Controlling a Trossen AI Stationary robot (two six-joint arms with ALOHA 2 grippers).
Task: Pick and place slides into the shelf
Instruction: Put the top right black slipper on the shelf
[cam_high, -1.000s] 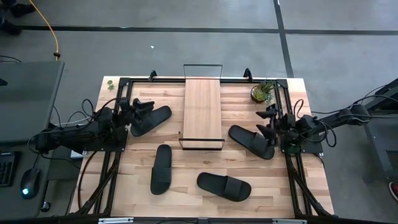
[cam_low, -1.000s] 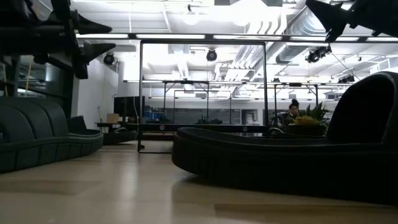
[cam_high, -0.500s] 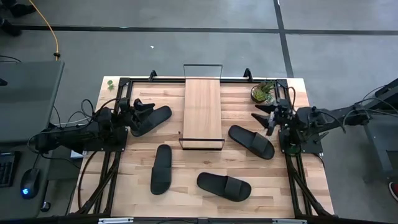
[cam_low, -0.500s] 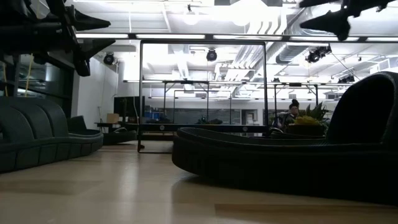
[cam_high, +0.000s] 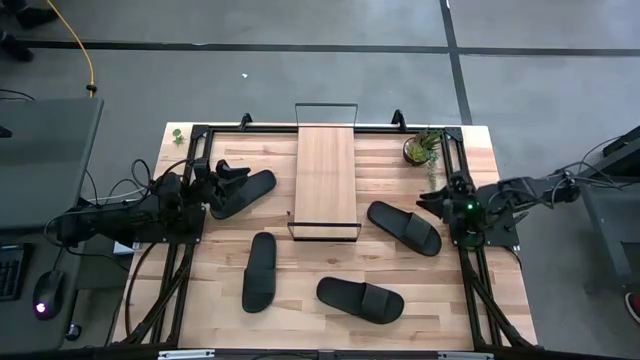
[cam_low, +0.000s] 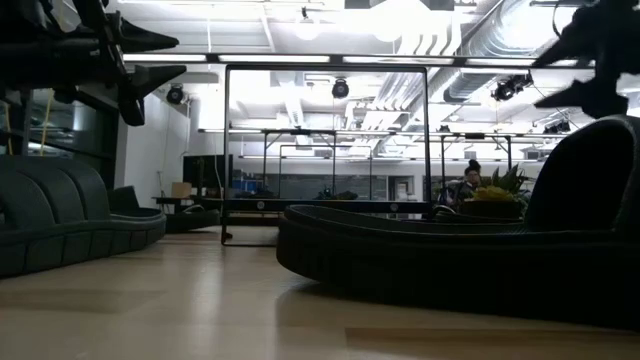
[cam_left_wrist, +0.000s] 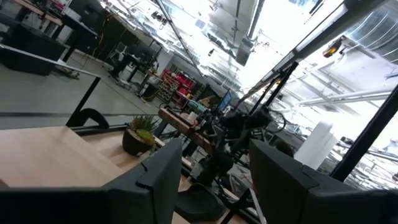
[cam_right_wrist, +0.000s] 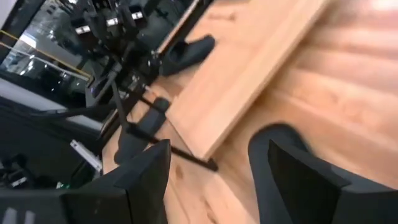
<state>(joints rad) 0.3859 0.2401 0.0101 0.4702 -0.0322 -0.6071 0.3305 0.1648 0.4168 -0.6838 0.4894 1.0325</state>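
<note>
Four black slides lie soles down on the wood tabletop: one (cam_high: 243, 192) at the far left, one (cam_high: 259, 271) near left, one (cam_high: 360, 299) near the front edge, one (cam_high: 404, 227) right of the shelf. The shelf (cam_high: 326, 178), a light plank in a thin black wire frame, stands at the far middle with nothing on it. My left gripper (cam_high: 232, 176) hovers open above the far-left slide's end, aimed slightly upward. My right gripper (cam_high: 433, 200) hangs open by the right edge, just beyond the right slide's end (cam_right_wrist: 280, 134).
A small potted plant (cam_high: 422, 148) stands at the far right corner, close to my right gripper. Black frame rails (cam_high: 180, 270) run along the table's left and right sides. Bare wood lies between the shelf and the near slides.
My right gripper, which pointed down over the right slide's end, has sunk, rolled its wrist and drawn back toward the table's right edge. It has stayed open. The slide lies where it was. My left arm has kept still.
</note>
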